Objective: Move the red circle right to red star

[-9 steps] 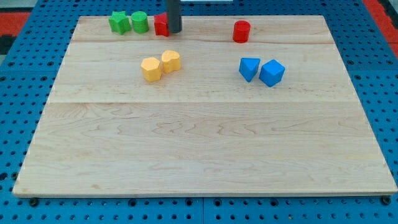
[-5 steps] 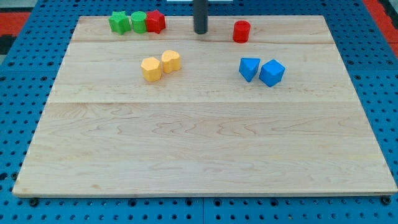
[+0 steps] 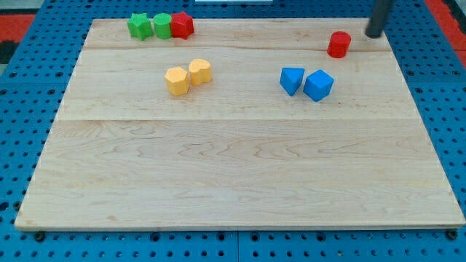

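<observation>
At surface's (image 3: 233,182) 1 o'clock corner, my tip (image 3: 373,34) sits just 2 o'clock of red circle (image 3: 338,44), apart, prob. set to shove it toward red star (image 3: 182,25), far at 9. No claw fitted, so no claw state to give.

One view — high, angled down.

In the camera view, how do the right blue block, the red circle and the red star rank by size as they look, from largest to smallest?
1. Right blue block, clearly the largest.
2. Red circle and red star look about alike, so I do not rank them. Both sit nearer the view's top than the blue block, so distance from the camera may add to the difference.
</observation>
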Controlling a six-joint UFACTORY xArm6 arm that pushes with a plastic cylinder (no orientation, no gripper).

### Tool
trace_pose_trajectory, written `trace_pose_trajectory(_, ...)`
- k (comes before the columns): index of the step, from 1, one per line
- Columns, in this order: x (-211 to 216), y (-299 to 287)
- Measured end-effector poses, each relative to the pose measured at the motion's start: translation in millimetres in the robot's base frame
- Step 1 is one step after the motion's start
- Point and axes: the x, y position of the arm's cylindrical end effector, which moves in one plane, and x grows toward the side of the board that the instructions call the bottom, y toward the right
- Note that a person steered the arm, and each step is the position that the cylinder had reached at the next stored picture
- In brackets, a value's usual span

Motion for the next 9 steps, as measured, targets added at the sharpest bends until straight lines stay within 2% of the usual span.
trace_pose_trajectory(1, 21.0, -39.5)
trace_pose_trajectory(3, -6.0, -167.3)
trace_pose_trajectory(5, 19.3, -215.0)
trace_pose_trajectory(7, -24.7, -271.5)
trace_pose_trajectory(8, -27.4, -248.6)
trace_pose_trajectory(9, -39.4, -250.0)
